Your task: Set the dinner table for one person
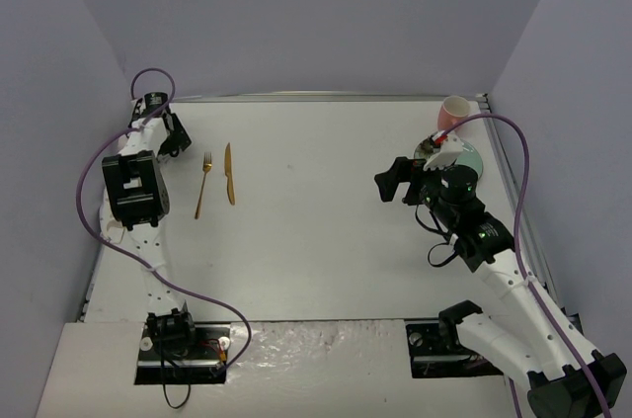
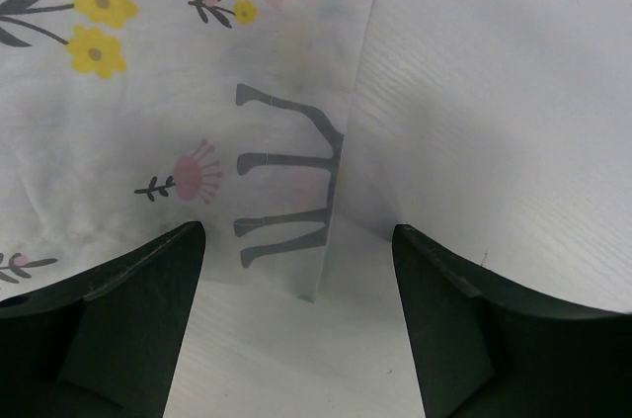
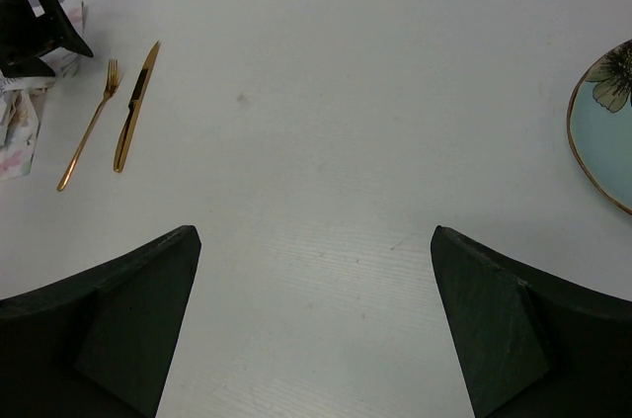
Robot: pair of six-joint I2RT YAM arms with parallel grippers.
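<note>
The white dinner table point(image 1: 326, 230) bears a gold fork point(image 1: 202, 186) and a gold knife point(image 1: 229, 173) side by side at the left. My left gripper point(image 1: 170, 131) is open at the far left, low over the floral placemat point(image 2: 118, 122), whose raised edge point(image 2: 326, 210) stands between the jaws. My right gripper point(image 1: 393, 181) is open and empty above bare table right of centre. The right wrist view shows the fork point(image 3: 92, 125), the knife point(image 3: 134, 107) and a light-blue, gold-rimmed plate point(image 3: 607, 122). A pink cup point(image 1: 453, 114) stands at the far right corner.
The plate point(image 1: 472, 155) lies partly hidden behind my right wrist, just in front of the cup. Grey walls close in the table on three sides. In the top view the placemat is almost wholly hidden under my left arm.
</note>
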